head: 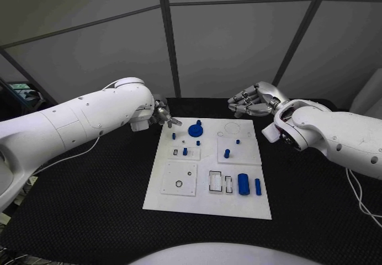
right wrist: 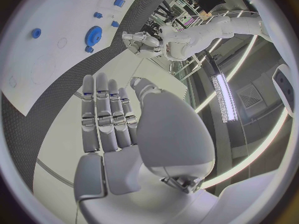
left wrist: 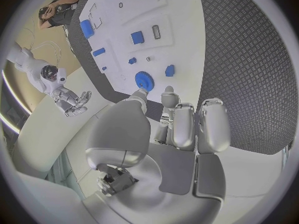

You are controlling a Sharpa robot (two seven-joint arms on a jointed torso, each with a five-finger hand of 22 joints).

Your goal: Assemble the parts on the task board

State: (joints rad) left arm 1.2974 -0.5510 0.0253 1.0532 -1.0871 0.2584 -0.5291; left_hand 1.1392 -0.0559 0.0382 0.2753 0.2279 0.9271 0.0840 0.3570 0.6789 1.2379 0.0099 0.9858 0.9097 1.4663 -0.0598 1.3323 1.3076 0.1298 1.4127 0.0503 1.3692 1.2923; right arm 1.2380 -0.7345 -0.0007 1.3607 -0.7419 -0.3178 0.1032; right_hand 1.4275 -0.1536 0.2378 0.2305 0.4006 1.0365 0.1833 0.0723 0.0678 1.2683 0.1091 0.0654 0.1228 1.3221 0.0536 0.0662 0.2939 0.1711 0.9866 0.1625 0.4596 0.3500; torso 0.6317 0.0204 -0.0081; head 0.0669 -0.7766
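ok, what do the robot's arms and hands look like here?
Both arms are glossy white rounded shells. The left arm has small dark screw holes and a thin cable trailing beneath; the right arm has a dark ring at its joint. Left hand and right hand are silver, segmented metal.

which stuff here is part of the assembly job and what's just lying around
Part of the job:
task board
blue gear
blue cylinder
blue bar
small blue pegs

Just there:
black table
cable by the left arm
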